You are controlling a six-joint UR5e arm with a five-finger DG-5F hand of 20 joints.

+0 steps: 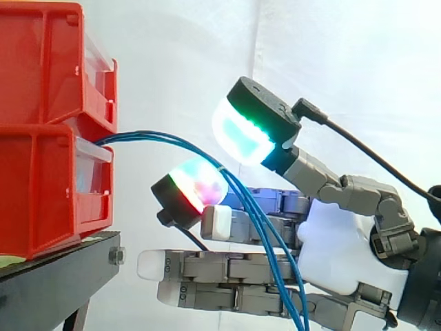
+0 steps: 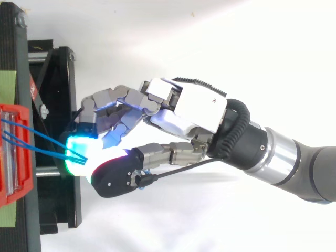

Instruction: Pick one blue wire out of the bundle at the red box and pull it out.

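Note:
A bundle of thin blue wires [image 1: 172, 142] comes out between the two stacked red bins [image 1: 41, 193] and arcs right and down across the hand [image 1: 337, 241]. The hand reaches in from the right. Its thumb, with a green-glowing pad [image 1: 241, 134], and one curled finger, with a multicoloured pad [image 1: 200, 181], stand apart on either side of the wires where they bend down. The other fingers lie straight below, with white pads. From above, two blue strands [image 2: 31, 139] run from the red bin [image 2: 10, 194] and meet at the glowing pads [image 2: 79, 152] of the hand [image 2: 189, 110].
The red bins sit on a black stand [image 1: 55, 276] at the left, with its frame [image 2: 58, 68] below the fingertips in the top view. A white curtain hangs behind. The wires trail down past the palm and out of the bottom edge.

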